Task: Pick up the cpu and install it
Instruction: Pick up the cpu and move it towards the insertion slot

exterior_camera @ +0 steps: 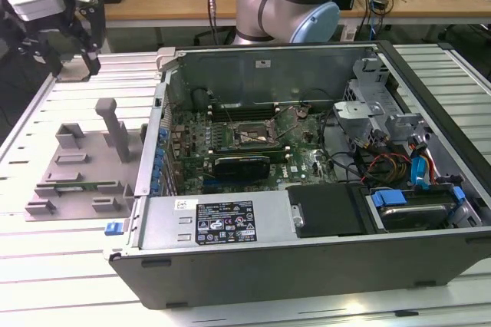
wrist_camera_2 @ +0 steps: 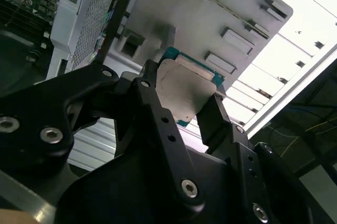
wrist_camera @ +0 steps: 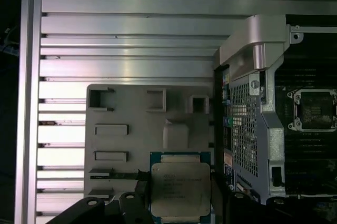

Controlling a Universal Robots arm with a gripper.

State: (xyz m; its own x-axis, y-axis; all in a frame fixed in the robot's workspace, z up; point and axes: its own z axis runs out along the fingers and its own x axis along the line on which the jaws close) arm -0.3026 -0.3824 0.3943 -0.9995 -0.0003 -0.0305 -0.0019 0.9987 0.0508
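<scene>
A ribbed aluminium counter (exterior_camera: 69, 281) of long bright slats carries an open computer case (exterior_camera: 307, 273), a dark grey steel box lying on its side with the panel off. Behind the case rises the arm (exterior_camera: 288, 1), smooth silver tube with pale blue joint caps. On the exterior view's left of the case lies a matte grey plastic fixture plate (exterior_camera: 77, 170), flat, with raised rectangular pockets and an upright post. Inside the case the green motherboard (exterior_camera: 307, 154) lies flat; on it are a long black rectangular expansion card (exterior_camera: 242, 164) and, just behind that, the square metal-framed socket (exterior_camera: 249, 133), standing bare. The black claw (wrist_camera_2: 183, 93), angular and bolted with shiny screws, hangs outside the case over the fixture plate, clenched on the cpu (wrist_camera: 180, 190): its two fingers (wrist_camera_2: 210, 121) press opposite edges of the small flat square chip, whose dull silver-grey metal lid sits on a teal-green board, held clear of the plate
</scene>
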